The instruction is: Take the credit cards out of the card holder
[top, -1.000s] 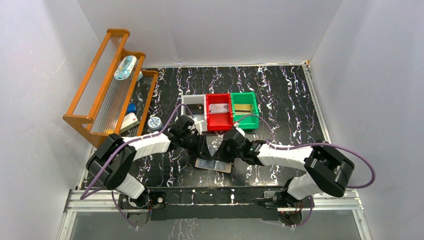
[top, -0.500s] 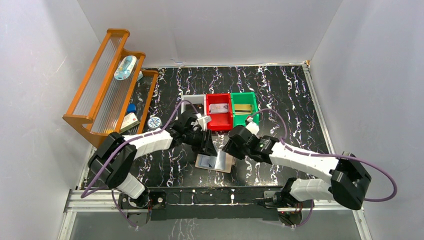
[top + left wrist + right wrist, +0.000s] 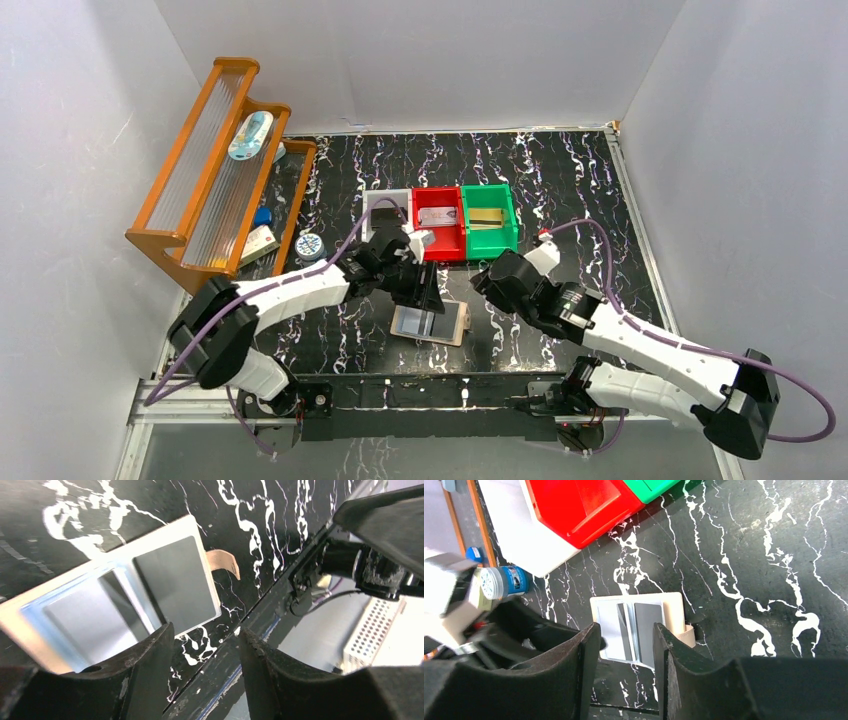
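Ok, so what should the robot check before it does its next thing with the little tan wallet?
1. Tan leather-like bifold card holder lies open on the black marbled table: ok.
2. Left gripper open, nothing between its fingers: ok.
3. Right gripper open, nothing held: ok.
4. Cards in the holder's pale blue pockets: cannot tell; grey rectangles show there, maybe cards.
5. A gripper touching the holder: not ok, both are off it.
6. Room in the red plastic bin: ok, only one card-like thing inside.
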